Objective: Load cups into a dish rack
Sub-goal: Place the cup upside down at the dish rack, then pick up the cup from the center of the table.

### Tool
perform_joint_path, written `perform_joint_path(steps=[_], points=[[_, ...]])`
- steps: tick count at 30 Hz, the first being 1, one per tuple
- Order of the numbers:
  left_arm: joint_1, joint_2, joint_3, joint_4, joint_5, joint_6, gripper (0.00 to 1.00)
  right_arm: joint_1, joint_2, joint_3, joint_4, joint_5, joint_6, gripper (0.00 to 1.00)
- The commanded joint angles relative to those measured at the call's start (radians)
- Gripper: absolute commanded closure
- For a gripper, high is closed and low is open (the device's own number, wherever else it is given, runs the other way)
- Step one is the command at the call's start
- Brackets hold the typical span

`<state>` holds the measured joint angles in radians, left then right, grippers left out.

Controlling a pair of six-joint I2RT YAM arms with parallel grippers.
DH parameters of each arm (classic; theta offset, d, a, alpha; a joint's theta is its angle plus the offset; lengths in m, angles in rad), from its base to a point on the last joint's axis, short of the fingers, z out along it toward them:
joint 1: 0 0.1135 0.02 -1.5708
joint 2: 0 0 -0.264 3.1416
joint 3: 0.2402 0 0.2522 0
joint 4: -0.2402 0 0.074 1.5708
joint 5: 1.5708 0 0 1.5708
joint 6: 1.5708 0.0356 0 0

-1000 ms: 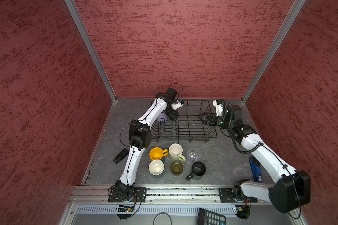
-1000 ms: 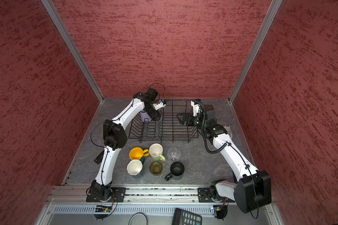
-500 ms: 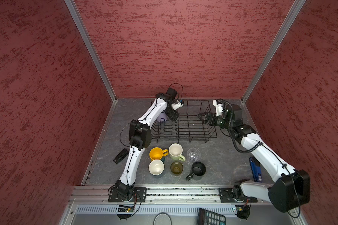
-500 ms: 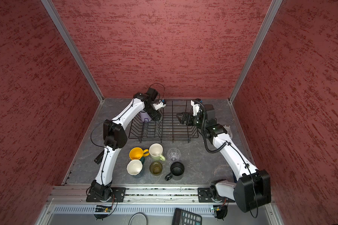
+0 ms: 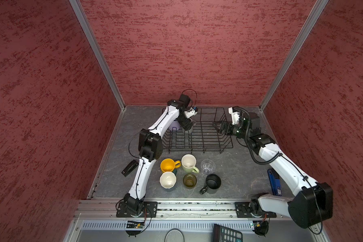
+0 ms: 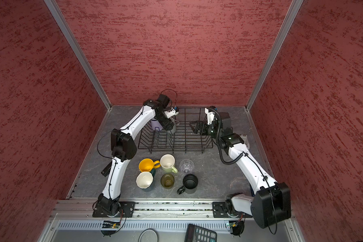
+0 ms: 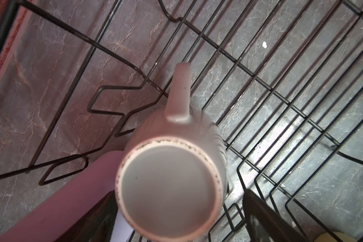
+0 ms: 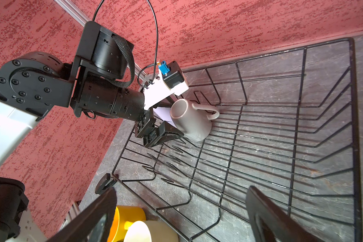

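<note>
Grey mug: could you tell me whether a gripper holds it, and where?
Apparently nothing is held: the left gripper stands open around the grey mug; the right gripper is open and empty.

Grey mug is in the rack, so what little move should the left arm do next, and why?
Probably lift the left pincer straight up, clear of the grey mug. The mug stands mouth-down in the dish rack and the jaws are open beside it, so pulling sideways could tip it.

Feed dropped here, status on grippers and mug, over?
Left gripper jaws open around grey mug. Mug sits in dish rack. Right gripper open, empty. Nothing blocking.
</note>
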<state>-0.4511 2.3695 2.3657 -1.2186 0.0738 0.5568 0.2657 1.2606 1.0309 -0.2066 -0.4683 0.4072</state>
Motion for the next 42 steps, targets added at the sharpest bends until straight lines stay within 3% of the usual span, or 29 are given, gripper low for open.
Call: perform_joint_path(steps=[1, 7, 11, 18, 23, 27, 34, 42], points=[[-0.004, -0.043, 0.022, 0.009, 0.031, -0.008, 0.03, -0.009, 0.006, 0.004, 0.003, -0.005, -0.008, 0.06], [-0.007, -0.166, 0.015, 0.049, 0.096, -0.06, 0.0, -0.009, 0.029, 0.059, -0.126, 0.062, -0.05, 0.15], [-0.012, -0.302, -0.073, 0.177, 0.057, -0.114, 0.0, -0.008, 0.023, 0.084, -0.219, 0.109, -0.069, 0.23], [0.0, -0.662, -0.468, 0.639, 0.041, -0.311, 0.0, 0.018, -0.05, 0.076, -0.394, 0.217, -0.115, 0.31], [0.079, -0.881, -0.766, 0.965, 0.277, -0.478, 0.0, 0.095, -0.095, 0.091, -0.521, 0.31, -0.131, 0.34], [0.097, -0.946, -0.81, 0.972, 0.293, -0.536, 0.0, 0.192, -0.115, 0.098, -0.606, 0.399, -0.111, 0.35], [0.107, -1.068, -1.037, 1.142, 0.272, -0.625, 0.0, 0.351, -0.153, 0.024, -0.658, 0.447, -0.008, 0.36], [0.113, -1.101, -1.103, 1.15, 0.243, -0.667, 0.0, 0.429, -0.178, -0.126, -0.629, 0.429, 0.079, 0.39]])
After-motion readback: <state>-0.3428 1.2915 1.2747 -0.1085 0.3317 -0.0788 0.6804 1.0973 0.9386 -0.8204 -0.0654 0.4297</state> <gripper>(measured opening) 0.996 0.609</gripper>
